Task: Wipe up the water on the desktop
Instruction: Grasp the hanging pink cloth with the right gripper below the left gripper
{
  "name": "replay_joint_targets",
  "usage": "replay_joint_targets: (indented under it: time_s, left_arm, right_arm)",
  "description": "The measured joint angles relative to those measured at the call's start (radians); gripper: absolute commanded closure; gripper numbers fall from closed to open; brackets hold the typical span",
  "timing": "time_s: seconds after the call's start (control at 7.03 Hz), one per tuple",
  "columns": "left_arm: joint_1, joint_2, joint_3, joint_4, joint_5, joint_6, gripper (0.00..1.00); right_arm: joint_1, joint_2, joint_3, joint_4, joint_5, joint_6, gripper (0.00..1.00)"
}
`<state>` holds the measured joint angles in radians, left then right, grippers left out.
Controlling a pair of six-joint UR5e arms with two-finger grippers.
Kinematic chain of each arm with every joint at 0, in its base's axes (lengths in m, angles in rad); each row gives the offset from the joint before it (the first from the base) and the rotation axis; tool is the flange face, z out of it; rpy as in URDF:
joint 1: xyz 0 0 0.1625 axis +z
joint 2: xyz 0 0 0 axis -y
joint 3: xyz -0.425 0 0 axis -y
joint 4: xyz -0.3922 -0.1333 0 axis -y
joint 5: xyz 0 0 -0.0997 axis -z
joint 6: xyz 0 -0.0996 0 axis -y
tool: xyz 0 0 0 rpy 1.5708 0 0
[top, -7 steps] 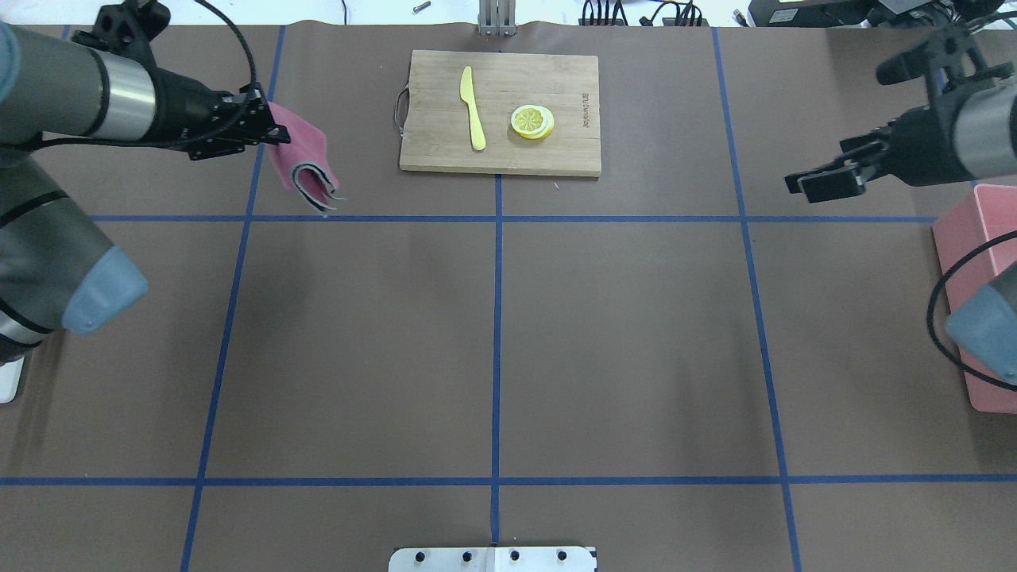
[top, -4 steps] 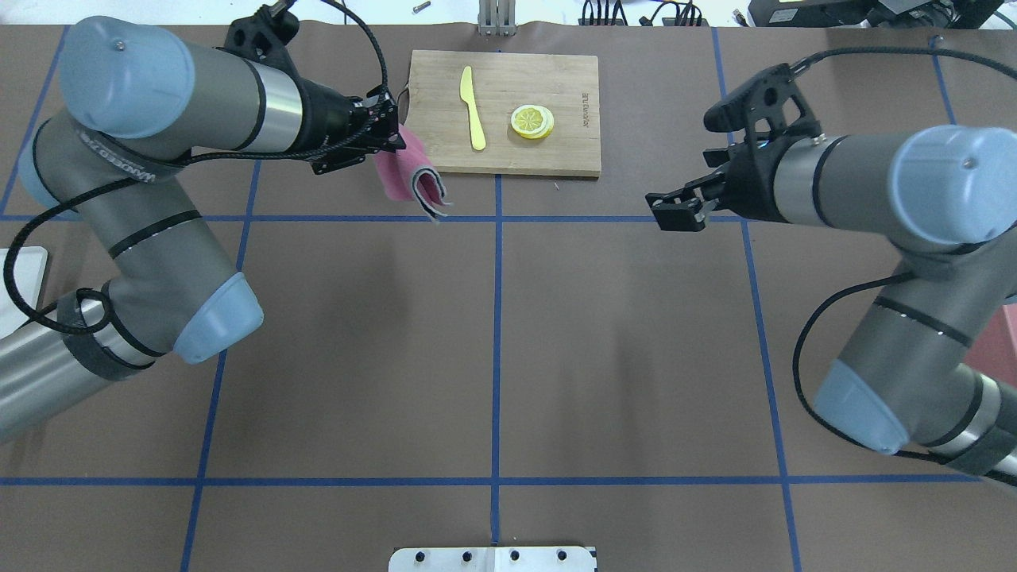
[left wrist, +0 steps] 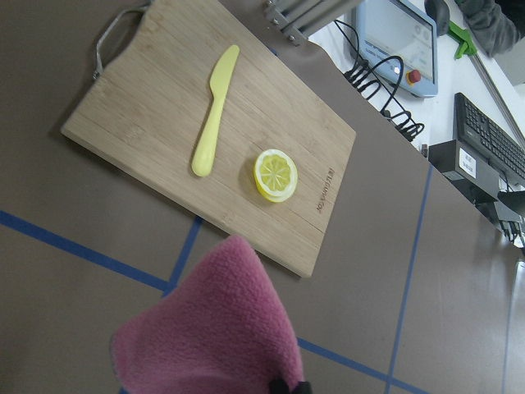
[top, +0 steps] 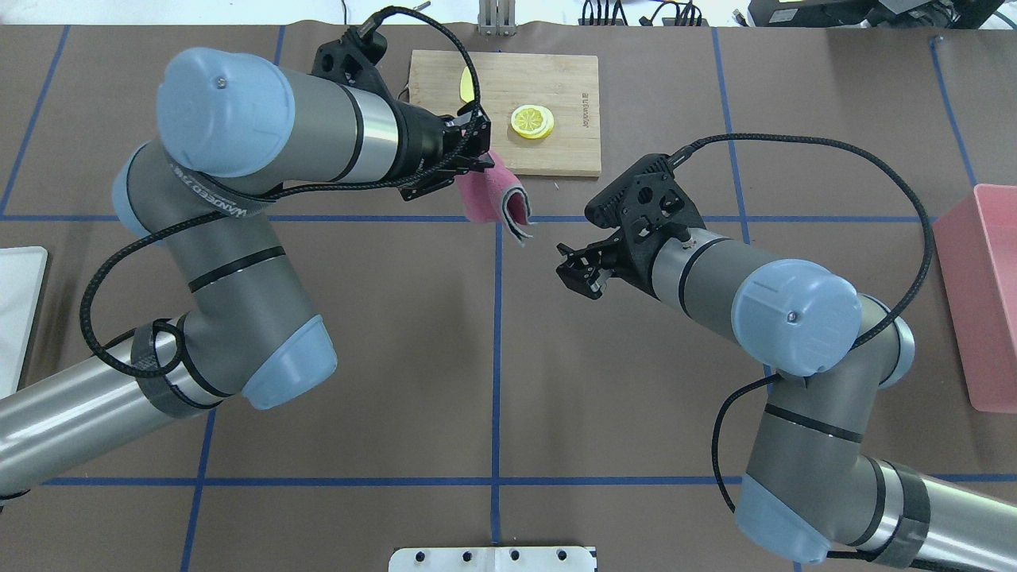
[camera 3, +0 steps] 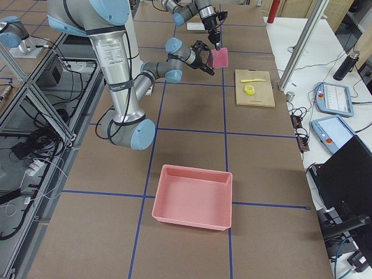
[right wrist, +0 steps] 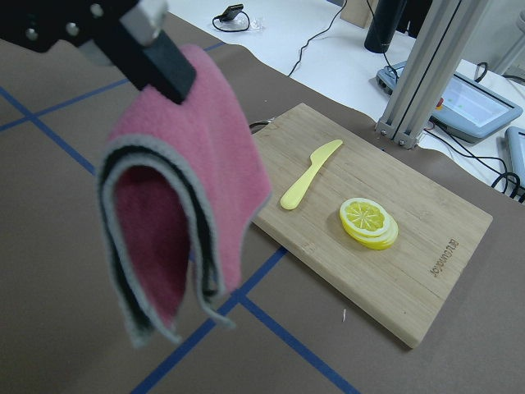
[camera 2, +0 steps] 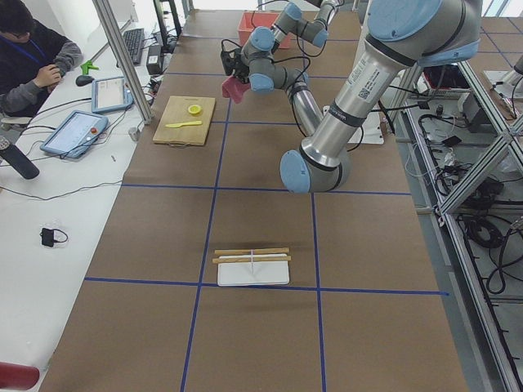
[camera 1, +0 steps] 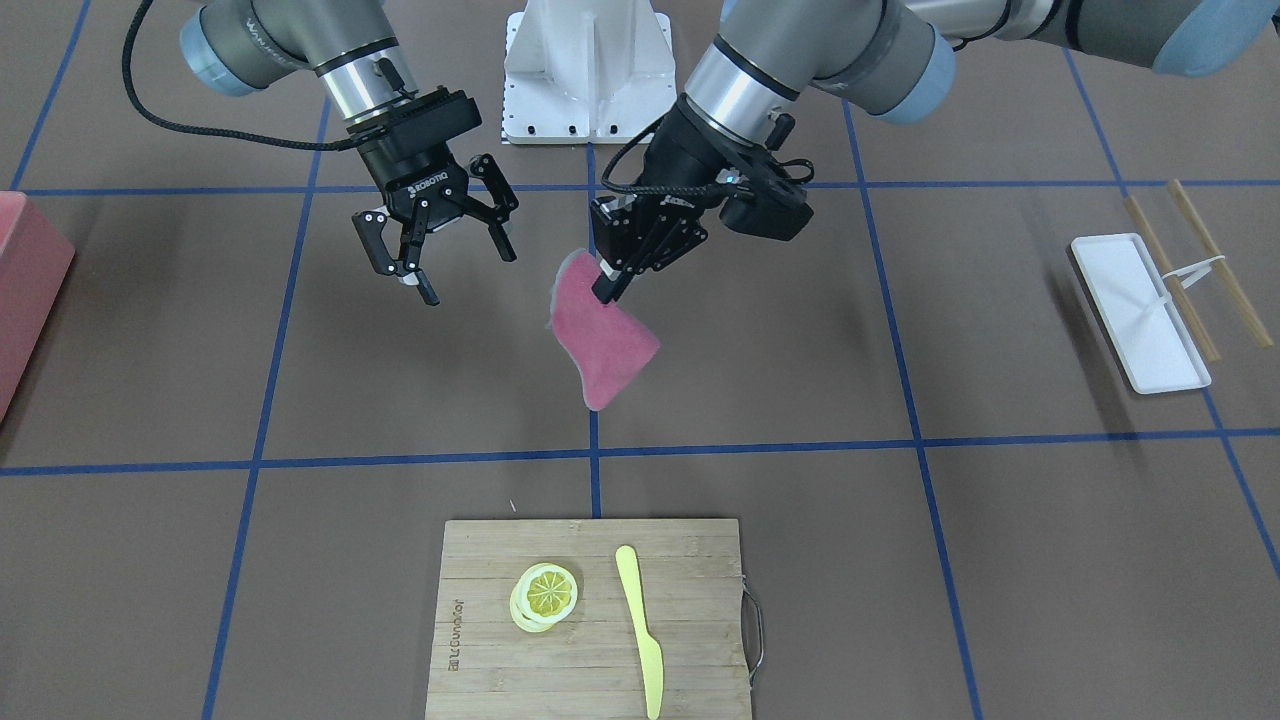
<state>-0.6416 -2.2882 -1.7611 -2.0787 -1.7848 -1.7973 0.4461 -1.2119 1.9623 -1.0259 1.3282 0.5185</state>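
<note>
A folded pink cloth (top: pixel 494 199) with grey edging hangs from my left gripper (top: pixel 479 164), which is shut on its top edge well above the desktop (top: pixel 357 357). In the front-facing view the cloth (camera 1: pixel 606 340) dangles below that gripper (camera 1: pixel 612 280), near the middle blue tape cross. My right gripper (top: pixel 574 272) is open and holds nothing, a short way to the cloth's right; the front-facing view shows this gripper (camera 1: pixel 450 268) with its fingers spread. The right wrist view looks straight at the cloth (right wrist: pixel 189 197). I make out no water on the brown surface.
Just beyond the cloth lies a bamboo cutting board (top: pixel 556 155) with a yellow knife (camera 1: pixel 640 630) and lemon slices (top: pixel 531 121). A pink bin (top: pixel 981 294) stands at the right edge. At the left are a white tray (camera 1: pixel 1140 310) and chopsticks (camera 1: pixel 1195 265). A person (camera 2: pixel 33 57) sits beyond the table.
Both arms have swung in toward the table's middle. The left gripper carried the pink cloth rightward, past the board's near corner. The right gripper came leftward and nearer, still open.
</note>
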Motion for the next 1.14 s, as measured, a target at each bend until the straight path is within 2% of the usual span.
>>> replay_joint_targets:
  time_s: [0.28, 0.57, 0.85, 1.14]
  left_arm:
    - [0.026, -0.02, -0.007, 0.0, 0.014, -0.026, 1.0]
    - [0.046, -0.021, -0.028, 0.0, 0.016, -0.032, 1.0]
    - [0.064, -0.017, -0.048, 0.0, 0.016, -0.033, 1.0]
    - [0.067, -0.003, -0.064, 0.0, 0.014, -0.028, 1.0]
  right_arm:
    - [-0.049, 0.007, -0.01, 0.0, -0.079, -0.016, 0.33]
    - [-0.064, 0.009, -0.015, 0.0, -0.107, -0.037, 0.5]
    - [-0.065, 0.007, -0.015, 0.0, -0.11, -0.047, 0.5]
    - [-0.067, 0.004, -0.014, 0.0, -0.117, -0.049, 0.45]
